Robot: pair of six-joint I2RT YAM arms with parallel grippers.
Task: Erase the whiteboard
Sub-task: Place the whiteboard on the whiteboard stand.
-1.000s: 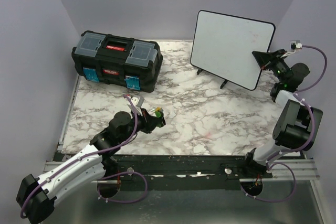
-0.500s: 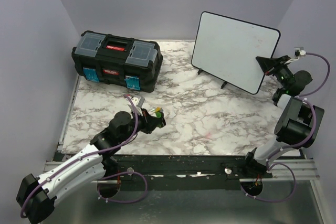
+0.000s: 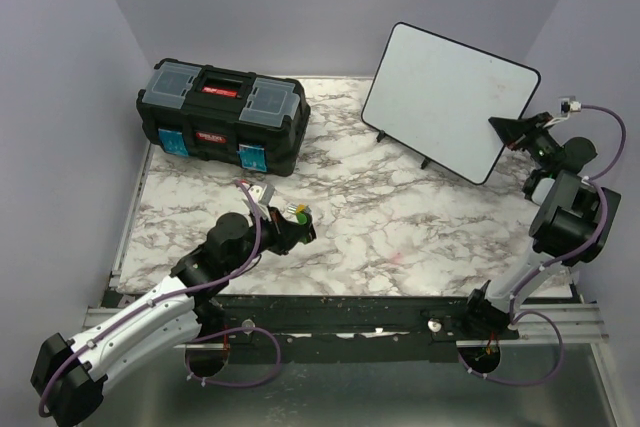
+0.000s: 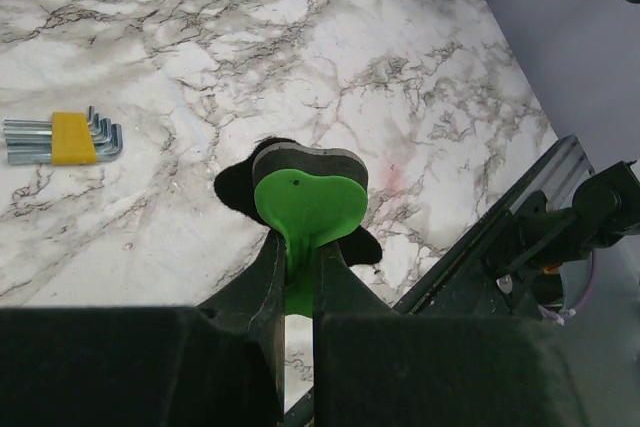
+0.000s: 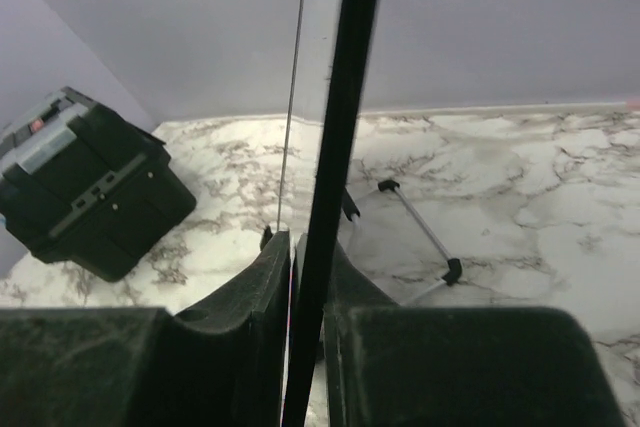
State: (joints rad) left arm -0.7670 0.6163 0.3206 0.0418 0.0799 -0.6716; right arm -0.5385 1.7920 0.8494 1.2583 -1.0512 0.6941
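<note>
The board has shifted in the last second. Its top and right edge have swung right and away from the back wall, while its 2 feet sit in about the same spot on the table. The right gripper went with it, and that arm has folded back toward the right wall. In the wrist view the rim runs straight up between the right jaws, which are nearly closed on it with no gap that I can see, so I read this as a hold on the right edge. It looks like re-angling or steadying, not wiping.

The left gripper is closed tight on the green handle of the eraser, whose pad sits just ahead of the fingertips. The board lies far ahead and to the right of these jaws, so no wiping contact is possible yet. Its face looks almost blank from above, and I can't make out any lettering.

Between the left jaws and the board there is only bare marble. The toolbox is ahead-left and the hex keys are off to the left, both off that line. There is little room behind the right jaws, because the wall is close.
</note>
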